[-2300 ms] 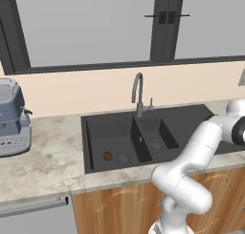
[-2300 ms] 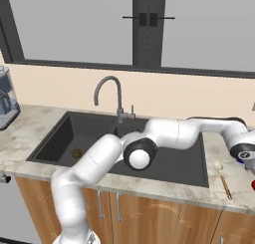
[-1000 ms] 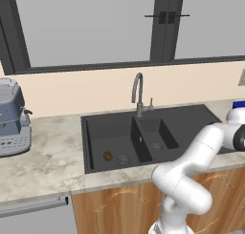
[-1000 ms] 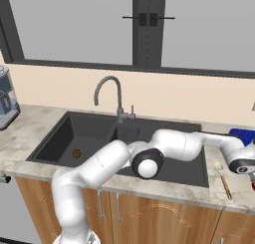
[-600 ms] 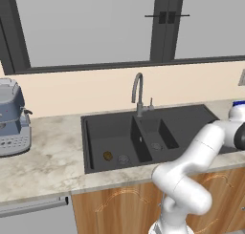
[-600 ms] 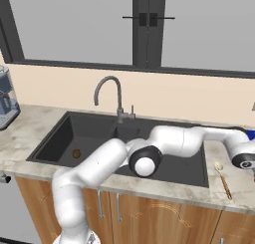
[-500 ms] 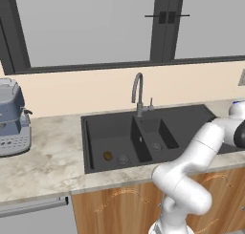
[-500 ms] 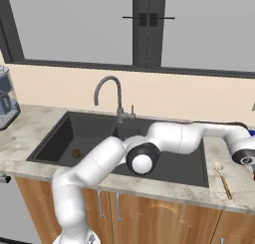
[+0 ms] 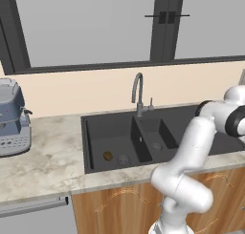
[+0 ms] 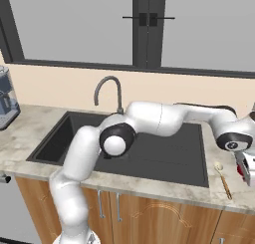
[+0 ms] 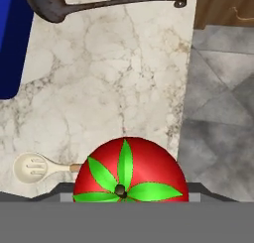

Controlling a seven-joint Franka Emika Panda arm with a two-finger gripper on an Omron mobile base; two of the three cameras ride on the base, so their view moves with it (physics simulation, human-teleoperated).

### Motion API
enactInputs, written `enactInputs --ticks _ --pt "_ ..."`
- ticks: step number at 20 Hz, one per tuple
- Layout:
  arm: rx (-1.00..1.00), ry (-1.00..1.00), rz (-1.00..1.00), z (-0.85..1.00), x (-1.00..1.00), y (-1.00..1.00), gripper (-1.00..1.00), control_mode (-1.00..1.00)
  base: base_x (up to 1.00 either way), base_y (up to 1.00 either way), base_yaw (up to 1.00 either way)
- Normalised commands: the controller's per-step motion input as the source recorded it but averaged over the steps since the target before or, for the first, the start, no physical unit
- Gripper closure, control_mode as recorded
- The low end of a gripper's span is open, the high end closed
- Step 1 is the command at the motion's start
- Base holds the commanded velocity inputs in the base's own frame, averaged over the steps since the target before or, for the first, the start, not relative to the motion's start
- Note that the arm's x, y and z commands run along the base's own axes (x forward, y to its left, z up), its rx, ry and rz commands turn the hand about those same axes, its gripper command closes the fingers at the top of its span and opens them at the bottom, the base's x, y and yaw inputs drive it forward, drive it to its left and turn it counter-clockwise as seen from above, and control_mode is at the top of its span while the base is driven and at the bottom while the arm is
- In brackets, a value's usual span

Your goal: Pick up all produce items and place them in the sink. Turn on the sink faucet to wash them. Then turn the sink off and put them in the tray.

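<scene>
A bright red produce item with a green leafy top sits between the jaws of my gripper, held above the marble counter; its body hides my fingertips. From the right base view my gripper hangs at the far right edge, over the counter to the right of the black double sink. The dull brown produce item lies in the left basin of the sink. The grey gooseneck faucet stands behind the divider. A dark blue tray lies on the counter beside my hand.
A wooden spoon with a pale head lies on the counter under my hand, and it shows right of the sink. A dark ladle lies further off. The counter's edge drops to a grey floor. A coffee machine stands far left.
My hand has risen from the counter at the right of the sink, with the red produce item between its jaws. The brown item has not moved.
</scene>
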Motion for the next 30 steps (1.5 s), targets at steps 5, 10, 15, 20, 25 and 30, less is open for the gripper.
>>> enactInputs --ticks 5,10,15,20,25,30 --pt "-0.18 0.0 0.0 0.12 -0.04 1.0 1.0 -1.0 0.0 0.0 0.0" --pt "-0.2 0.0 0.0 0.12 0.0 1.0 1.0 -1.0 0.0 0.0 0.0" --pt "-0.19 0.01 0.1 0.25 0.0 1.0 1.0 -1.0 0.0 0.0 0.0" --pt "-0.13 0.07 0.19 0.35 -0.03 1.0 1.0 -1.0 0.0 0.0 0.0" --pt "-0.06 0.12 0.27 0.45 -0.08 1.0 1.0 -1.0 0.0 0.0 0.0" --pt "-0.01 0.14 0.3 0.47 -0.05 1.0 1.0 -1.0 0.0 0.0 0.0"
